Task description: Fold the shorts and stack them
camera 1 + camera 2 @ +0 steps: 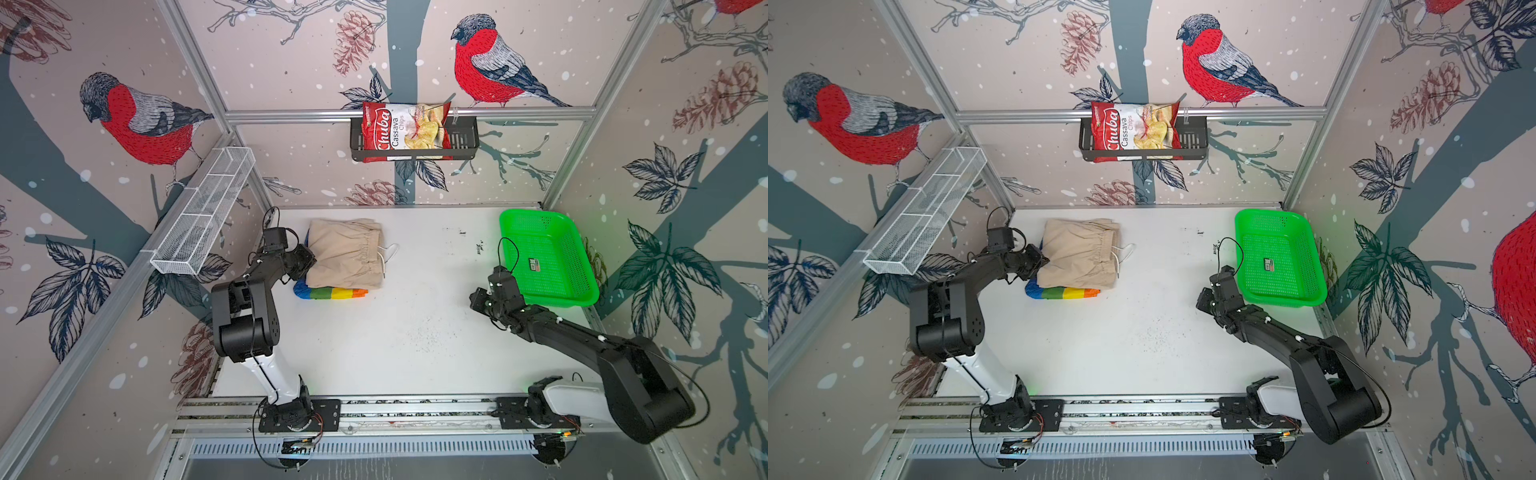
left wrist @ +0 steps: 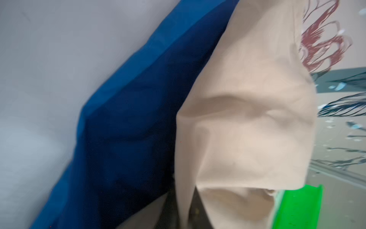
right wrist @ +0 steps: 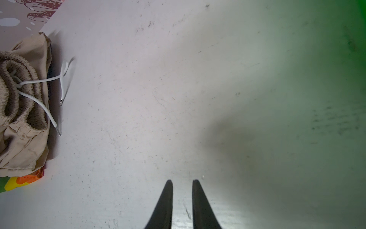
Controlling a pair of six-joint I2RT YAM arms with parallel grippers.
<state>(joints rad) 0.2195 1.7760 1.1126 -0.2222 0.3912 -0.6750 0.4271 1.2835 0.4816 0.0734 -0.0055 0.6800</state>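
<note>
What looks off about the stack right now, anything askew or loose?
The beige shorts sit offset on the rainbow shorts, whose striped edge sticks out at the near side. The white drawstring trails loose onto the table.

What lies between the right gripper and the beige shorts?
Only bare, scuffed white tabletop separates the right gripper from the beige shorts, seen in the right wrist view; their white drawstring lies beside them.
</note>
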